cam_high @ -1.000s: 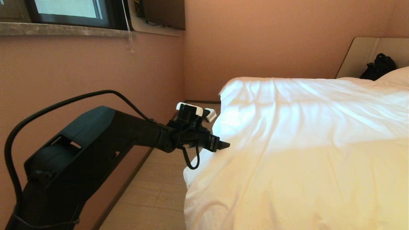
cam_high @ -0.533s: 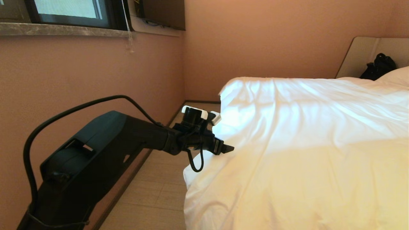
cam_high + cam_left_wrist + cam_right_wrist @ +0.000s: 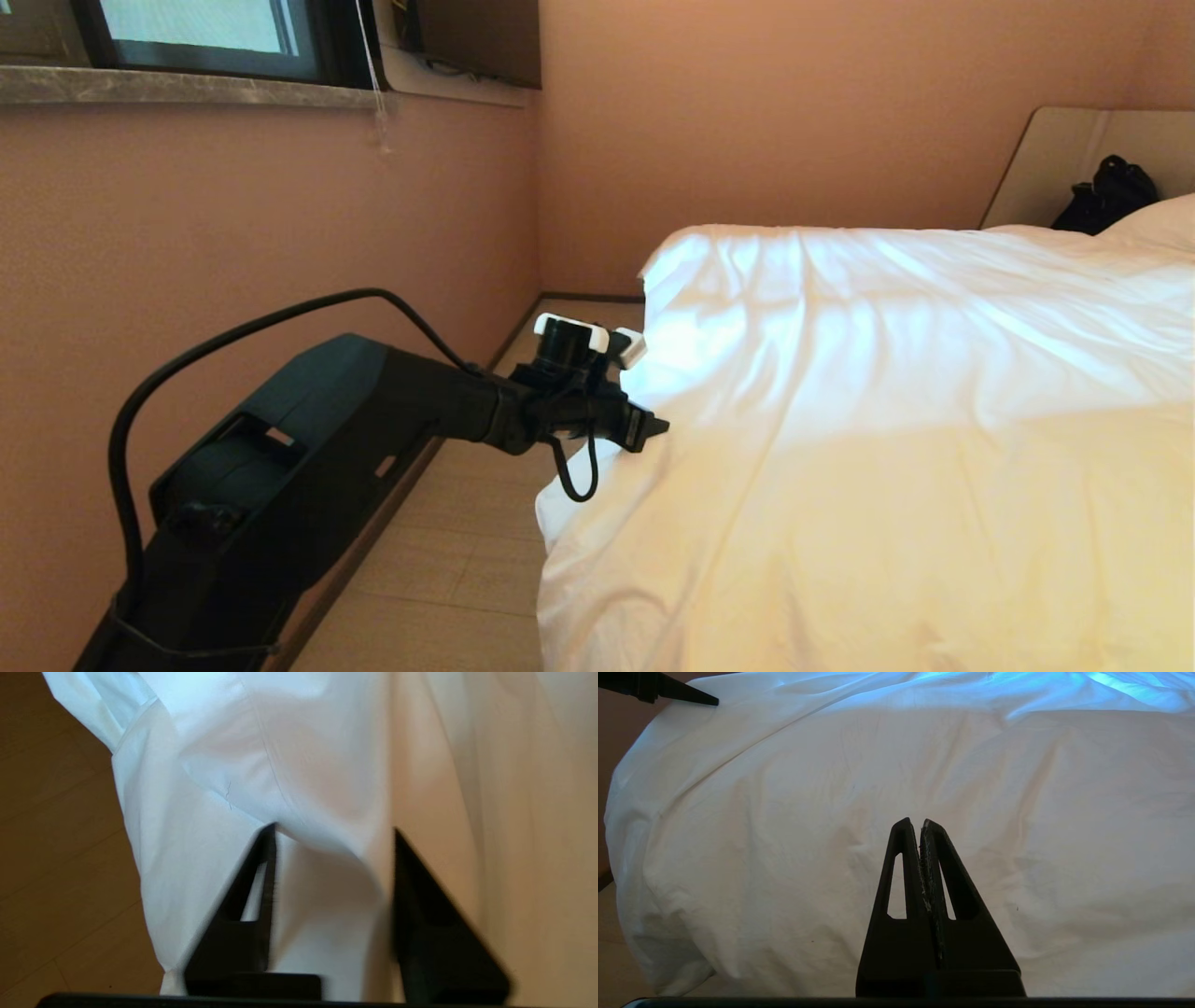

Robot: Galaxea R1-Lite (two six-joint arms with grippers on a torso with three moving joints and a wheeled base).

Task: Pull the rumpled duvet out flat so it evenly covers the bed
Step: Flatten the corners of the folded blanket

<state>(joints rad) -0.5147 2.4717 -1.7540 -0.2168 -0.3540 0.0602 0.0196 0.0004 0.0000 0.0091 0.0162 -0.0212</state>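
**Left gripper at the duvet's side edge**

While the right arm rests idle, the left arm reaches across the floor gap to the side of the bed (image 3: pixel 1055 159). The left gripper (image 3: pixel 658 427) is at the edge of the duvet (image 3: pixel 887 420), where the white cloth turns down over the side. In the left wrist view the two black fingers (image 3: pixel 261 882) stand apart, and a soft fold of the duvet bulges into the gap between them. The cloth touches the inner side of the fingers, but I cannot tell if they really pinch it or only lie against it.

The duvet lies over the whole visible bed. Its top has long shallow creases, and it hangs down at the near corner, close to the wooden floor (image 3: pixel 448 560). At the far right a pillow (image 3: pixel 1158 222) lies by the beige headboard, and a dark bag (image 3: pixel 1106 194) sits there beside it.

The right gripper (image 3: pixel 920 822) shows only in its own wrist view. Its fingers are pressed together with nothing between them, and it points at the wide front of the duvet without touching it. In the same view the tip of the left gripper appears at the far upper corner of the duvet.

A window (image 3: pixel 205 37) is in the pink wall (image 3: pixel 233 205) to the left.
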